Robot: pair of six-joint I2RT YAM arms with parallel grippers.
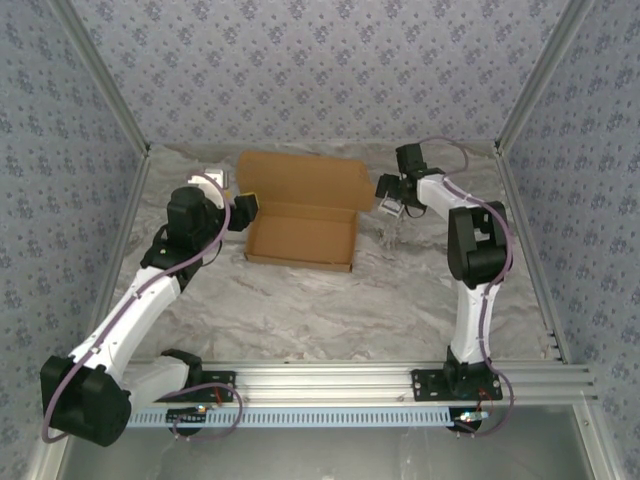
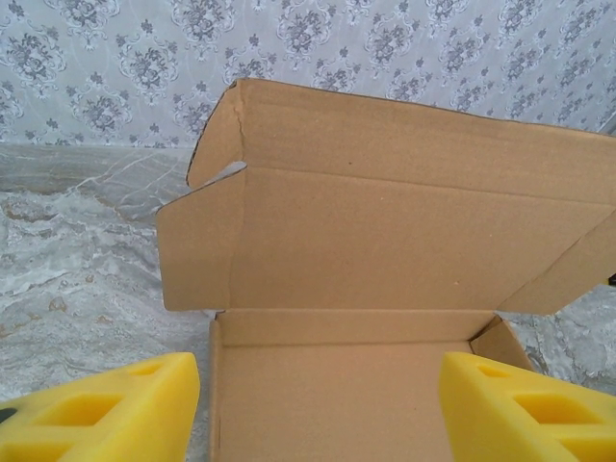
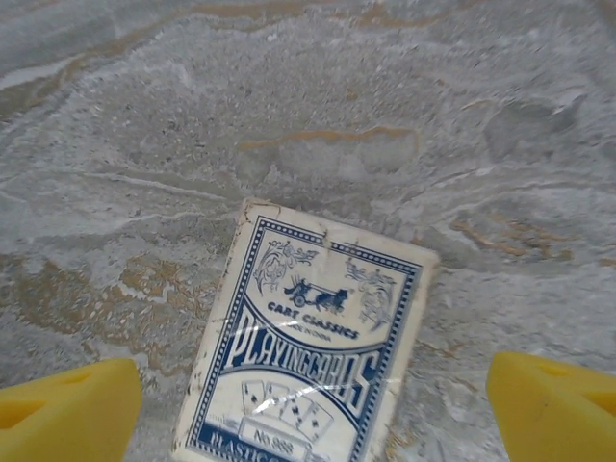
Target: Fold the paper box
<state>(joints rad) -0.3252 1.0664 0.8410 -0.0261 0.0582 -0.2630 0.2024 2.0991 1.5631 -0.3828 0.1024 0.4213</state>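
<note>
Our right gripper (image 3: 313, 371) hangs released, its yellow fingers (image 3: 67, 409) spread wide to either side of a pack of playing cards (image 3: 303, 327) that lies flat on the table (image 1: 350, 310) and touches neither finger. Our left gripper (image 2: 318, 375) is likewise spread and grasps nothing. It faces the left end of the paper box (image 1: 300, 215), which sits at the far middle of the table between the two arms, its tray (image 2: 337, 404) formed with walls standing and its lid (image 2: 404, 202) raised behind, not yet shut. We judge that closing the lid is what remains, and several things could spoil it. Cardboard this light would probably slide across the table if we push the lid from one side with nothing bracing the tray. The lid's side flaps (image 2: 197, 250) could land outside the tray walls instead of tucking in, leaving the box bulged or creased. The cards also lie near the box's right end, so a low sweep by our right arm might knock them against it or jam them under the falling lid.
</note>
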